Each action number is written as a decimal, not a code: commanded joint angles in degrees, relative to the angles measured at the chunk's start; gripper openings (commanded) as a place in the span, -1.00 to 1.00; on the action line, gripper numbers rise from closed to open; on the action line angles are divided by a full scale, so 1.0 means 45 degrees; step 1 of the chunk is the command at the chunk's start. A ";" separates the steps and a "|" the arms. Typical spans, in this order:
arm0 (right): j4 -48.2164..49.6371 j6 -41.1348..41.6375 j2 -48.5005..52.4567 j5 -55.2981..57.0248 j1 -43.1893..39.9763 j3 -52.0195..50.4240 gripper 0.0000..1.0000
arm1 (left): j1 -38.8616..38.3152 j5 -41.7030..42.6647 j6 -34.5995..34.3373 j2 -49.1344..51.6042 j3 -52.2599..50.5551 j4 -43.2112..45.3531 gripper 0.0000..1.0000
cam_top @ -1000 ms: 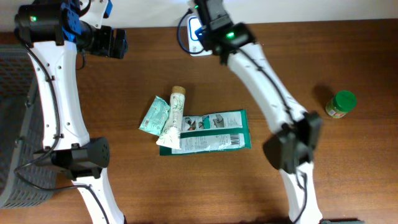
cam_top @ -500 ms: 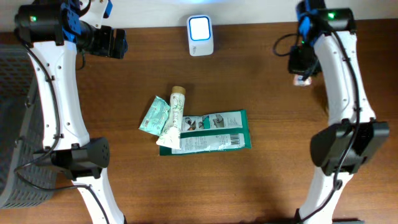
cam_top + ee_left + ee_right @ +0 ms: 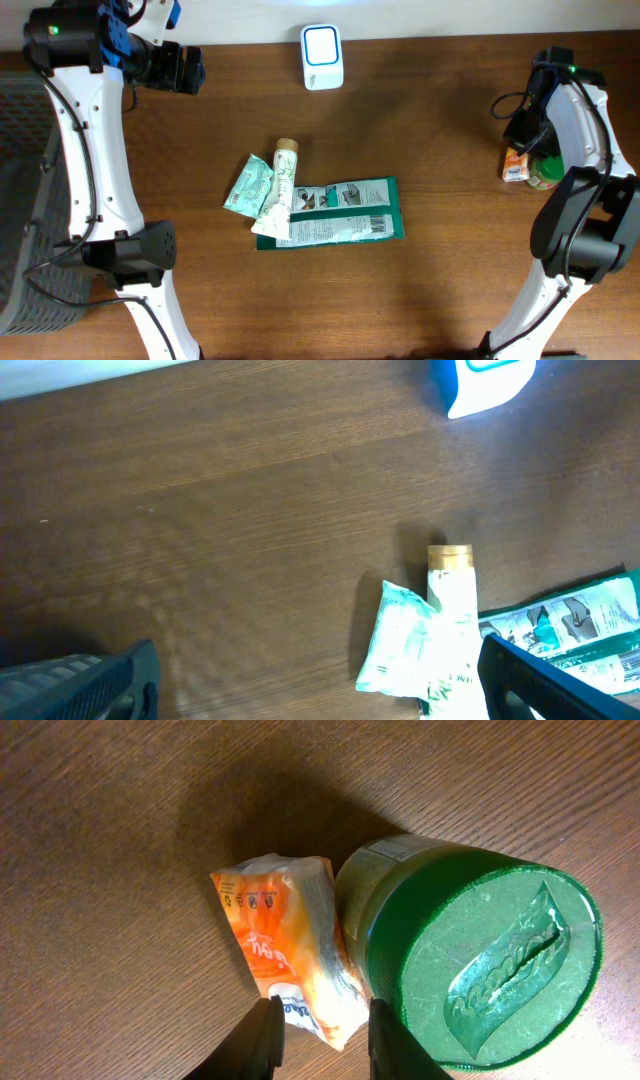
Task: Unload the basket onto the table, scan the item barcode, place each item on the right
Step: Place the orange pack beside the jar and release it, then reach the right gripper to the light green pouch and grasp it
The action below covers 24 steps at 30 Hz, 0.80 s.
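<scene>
Far right on the brown wooden table point(image 3: 450, 280), the small orange crinkled packet point(image 3: 285, 955) lies touching the closed green-lidded jar point(image 3: 480, 960). The right gripper point(image 3: 320, 1040) straddles the packet's end, grip unclear. The left gripper point(image 3: 315, 685) is spread wide, empty.

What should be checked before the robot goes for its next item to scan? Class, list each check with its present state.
1. Orange packet lies on the table beside the green-lidded jar: ok.
2. Right gripper clear of the packet: cannot tell; its fingers straddle the packet's end.
3. Left gripper open and empty: ok.
4. Scanner uncovered: ok.
5. Middle items lie apart for a clean pick: not ok; the tube overlaps the green pouch and the sachet.
</scene>
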 commanded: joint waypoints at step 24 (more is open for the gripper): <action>-0.0282 -0.1608 0.0325 -0.8267 0.8286 0.1535 0.10 | 0.0053 0.0092 0.0194 -0.0073 0.0126 0.0019 0.98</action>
